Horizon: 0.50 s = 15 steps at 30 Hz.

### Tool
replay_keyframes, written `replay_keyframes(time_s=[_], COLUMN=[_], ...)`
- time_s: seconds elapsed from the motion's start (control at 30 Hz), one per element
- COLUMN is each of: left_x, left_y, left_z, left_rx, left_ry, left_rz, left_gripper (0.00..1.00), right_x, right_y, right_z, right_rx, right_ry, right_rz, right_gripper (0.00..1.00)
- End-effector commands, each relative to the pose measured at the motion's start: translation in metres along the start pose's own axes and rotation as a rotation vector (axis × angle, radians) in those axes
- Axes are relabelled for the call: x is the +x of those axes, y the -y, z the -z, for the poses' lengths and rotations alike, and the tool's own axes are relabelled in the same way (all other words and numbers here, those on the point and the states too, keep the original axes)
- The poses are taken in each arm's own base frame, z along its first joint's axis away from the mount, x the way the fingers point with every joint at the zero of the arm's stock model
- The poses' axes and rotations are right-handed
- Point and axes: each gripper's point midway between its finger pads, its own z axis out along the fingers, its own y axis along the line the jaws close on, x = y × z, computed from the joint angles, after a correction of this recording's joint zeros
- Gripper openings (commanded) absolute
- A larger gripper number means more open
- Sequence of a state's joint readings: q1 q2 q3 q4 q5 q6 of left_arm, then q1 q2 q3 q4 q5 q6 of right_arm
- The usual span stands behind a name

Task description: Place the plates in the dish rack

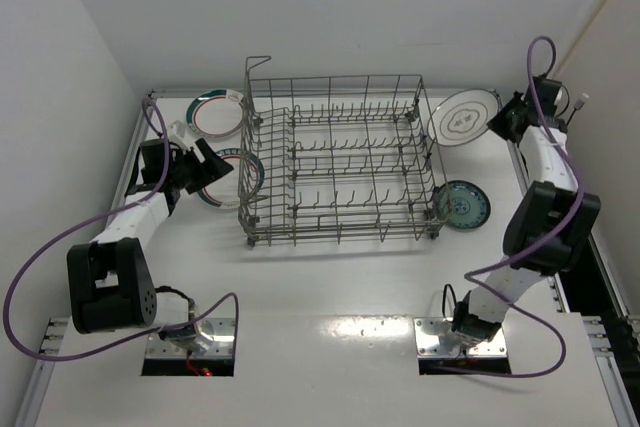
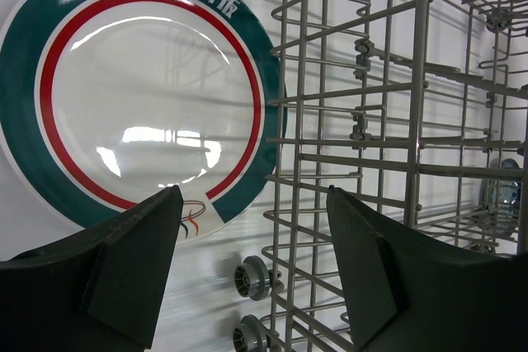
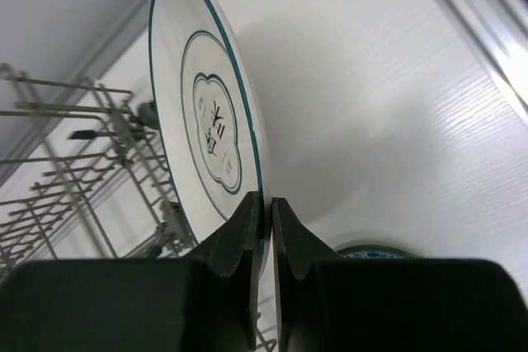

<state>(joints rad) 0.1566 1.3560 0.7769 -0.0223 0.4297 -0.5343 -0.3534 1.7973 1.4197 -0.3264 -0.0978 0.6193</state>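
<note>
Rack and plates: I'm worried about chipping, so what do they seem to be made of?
The rack: thin rigid grey wire with a dull sheen, probably metal, perhaps coated. The banded plate: likely glazed ceramic, glossy, with sharp light reflections. The ringed plate: same white glazed look and a thin hard rim, though melamine cannot be ruled out.

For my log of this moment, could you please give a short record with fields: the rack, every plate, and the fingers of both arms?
dish rack: middle of the table, no plate seen inside
white plate with thin ring: held on edge, right of the rack
right gripper: fingers shut on that plate's rim
teal plate: flat on the table, right of the rack
green-and-red rimmed plates: one near the rack's far left corner, one beside its left side
left gripper: fingers open, holding nothing
</note>
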Motion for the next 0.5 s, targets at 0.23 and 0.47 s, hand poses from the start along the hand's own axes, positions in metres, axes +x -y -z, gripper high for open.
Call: replay_keyframes(time_s=[0.23,0.47], left_x=[-0.016,-0.004], left_y=[0.015,0.014], left_z=[-0.001,-0.005], left_rx=[0.055,0.076], left_ry=[0.031,-0.006], left_rz=[-0.036,-0.007], left_gripper=[0.68,0.68], right_x=[-0.077,-0.069], right_y=[-0.057,-0.079], right_z=[0.103,0.170], right_rx=[-0.043,-0.054], right_ry=[0.346,0.461], right_rz=[0.162,0.258], right_gripper=[0.00,0.00])
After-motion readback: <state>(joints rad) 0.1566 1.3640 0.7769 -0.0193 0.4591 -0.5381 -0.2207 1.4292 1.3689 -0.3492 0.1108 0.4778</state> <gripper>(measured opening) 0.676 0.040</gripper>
